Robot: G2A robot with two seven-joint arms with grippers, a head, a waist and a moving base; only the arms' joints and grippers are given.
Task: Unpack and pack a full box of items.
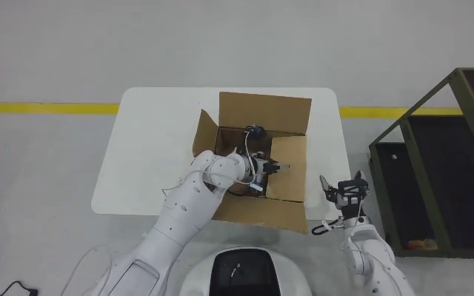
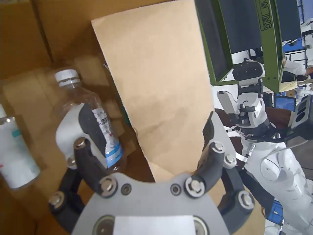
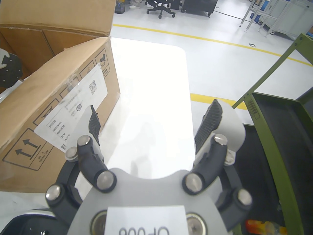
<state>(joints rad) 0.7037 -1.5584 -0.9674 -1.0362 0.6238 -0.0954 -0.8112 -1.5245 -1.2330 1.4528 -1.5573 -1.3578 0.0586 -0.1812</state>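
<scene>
Grey workshop floor is showing around the white bench (image 1: pixel 155 148) that is carrying the open cardboard box (image 1: pixel 263 111), and I am working down inside it with my left hand (image 2: pixel 148 118). Its fingers are standing spread, pinching nothing. One pad (image 2: pixel 94 133) is lying against the label of the clear bottle (image 2: pixel 73 94), and the other finger is sitting beyond the box's inner flap (image 2: pixel 156 62), so the flap is hanging between them. I judge that I am going after the box's folded-in right flap to open it. Doing that well means keeping the flap between the fingers and shifting right, away from the bottle; closing now would be catching cardboard. A white container (image 2: pixel 14 152) is lying near the bottle. My left arm is bending over the box's near wall, wrist pitched down. My right hand (image 3: pixel 154 110) is hanging spread and empty by the bench's corner, between the box and the green rack (image 3: pixel 281 123).
</scene>
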